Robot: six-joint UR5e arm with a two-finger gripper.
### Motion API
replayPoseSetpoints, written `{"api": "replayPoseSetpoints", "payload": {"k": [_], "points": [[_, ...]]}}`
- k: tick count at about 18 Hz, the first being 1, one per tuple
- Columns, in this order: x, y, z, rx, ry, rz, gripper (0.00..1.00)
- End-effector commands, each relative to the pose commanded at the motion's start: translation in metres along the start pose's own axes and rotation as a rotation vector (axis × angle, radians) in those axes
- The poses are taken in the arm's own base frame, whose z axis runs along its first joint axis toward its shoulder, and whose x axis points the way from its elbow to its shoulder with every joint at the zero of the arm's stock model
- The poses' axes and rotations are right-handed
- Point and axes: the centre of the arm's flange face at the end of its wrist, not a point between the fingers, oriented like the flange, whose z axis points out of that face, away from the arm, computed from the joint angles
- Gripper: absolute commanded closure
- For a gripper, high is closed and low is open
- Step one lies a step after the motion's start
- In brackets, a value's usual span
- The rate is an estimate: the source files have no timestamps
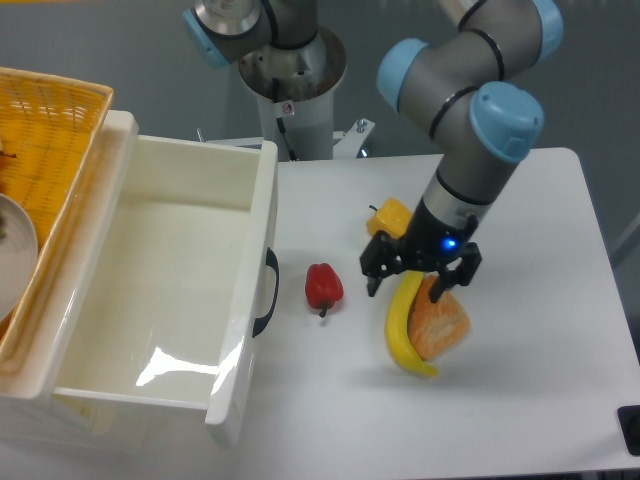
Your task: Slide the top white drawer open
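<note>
Biggest thing first: the top white drawer, a deep glossy cream-white plastic tray, fills the left half of my view and already sits pulled well out over the white table. Its inside looks bare, w/ glare on the floor. Its panelled front faces right, running top-to-bottom in frame, and the curved black handle sits on that face, approx mid-height. I can't see the lower drawer from here.

Behind it, top left, is a yellow wicker basket w/ a pale plate partly inside.

The grey-and-blue arm comes down on the right side of the table. The gripper hangs w/ its black fingers spread apart, holding nothing, right above a yellow banana and a wedge-shaped piece of toy bread. The tips don't touch the banana; I can't tell if they touch the bread.

Key relation for me: the handle lies to the gripper's left in frame, well apart, at about the same depth. Pull axis runs left-right, i.e. toward the gripper's side. Between the two sits a small red pepper-like toy, near the handle, so a straight sideways approach risks knocking it. A small yellow toy pepper sits just behind the gripper.

My read: the drawer looks open enough; task prob. done or nearly so.
</note>
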Motion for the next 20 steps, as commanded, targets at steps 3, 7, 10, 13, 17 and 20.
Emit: {"api": "replayPoseSetpoints", "payload": {"k": [3, 7, 10, 13, 17, 20], "points": [[-0.013, 0.009, 0.014, -0.108, -0.115, 0.103, 0.0], [-0.031, 0.015, 0.027, -0.212, -0.169, 0.331, 0.0], [-0.045, 0.018, 0.035, -0.297, -0.208, 0.465, 0.0], [-0.056, 0.017, 0.054, -0.345, -0.223, 0.568, 0.0], [-0.061, 0.015, 0.065, -0.345, -0.224, 0.571, 0.0], [-0.065, 0.01, 0.062, -0.336, -0.227, 0.598, 0.0]]}}
